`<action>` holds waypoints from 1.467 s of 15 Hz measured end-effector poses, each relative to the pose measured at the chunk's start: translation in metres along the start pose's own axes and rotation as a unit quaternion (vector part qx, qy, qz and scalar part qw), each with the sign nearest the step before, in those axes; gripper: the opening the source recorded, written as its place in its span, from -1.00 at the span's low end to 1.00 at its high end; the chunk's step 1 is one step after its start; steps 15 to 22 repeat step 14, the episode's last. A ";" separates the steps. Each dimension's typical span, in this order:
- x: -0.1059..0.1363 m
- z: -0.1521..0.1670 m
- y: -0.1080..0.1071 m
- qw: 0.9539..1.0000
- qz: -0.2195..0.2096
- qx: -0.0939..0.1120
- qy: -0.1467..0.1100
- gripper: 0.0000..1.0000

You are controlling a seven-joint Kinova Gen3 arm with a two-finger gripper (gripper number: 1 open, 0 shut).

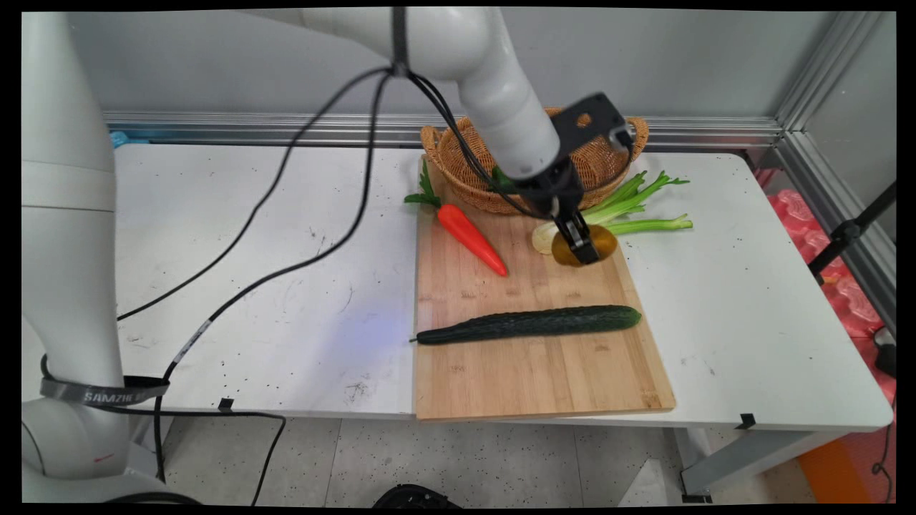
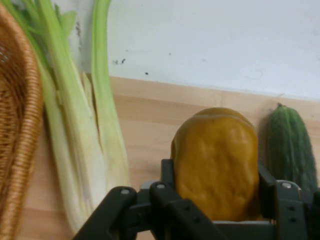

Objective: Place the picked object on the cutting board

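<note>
The gripper (image 1: 585, 250) is clamped on a brown-yellow potato (image 2: 216, 162), one finger on each side, at the far right edge of the bamboo cutting board (image 1: 529, 372). A celery stalk (image 1: 630, 207) lies just beside the potato, overhanging that edge. The wicker basket (image 1: 458, 161) sits at the board's far edge. A carrot (image 1: 472, 239) and cucumber (image 1: 529, 323) lie on the board.

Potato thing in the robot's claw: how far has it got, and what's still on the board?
Done: something green lies in the basket. In hand: the gripper is closed on the yellow-brown potato, low over the cutting board; it is lifted. Left on the board: the carrot, the cucumber and the celery, partly off its edge.
</note>
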 end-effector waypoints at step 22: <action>0.008 0.081 -0.001 1.000 -0.007 0.003 -0.014 1.00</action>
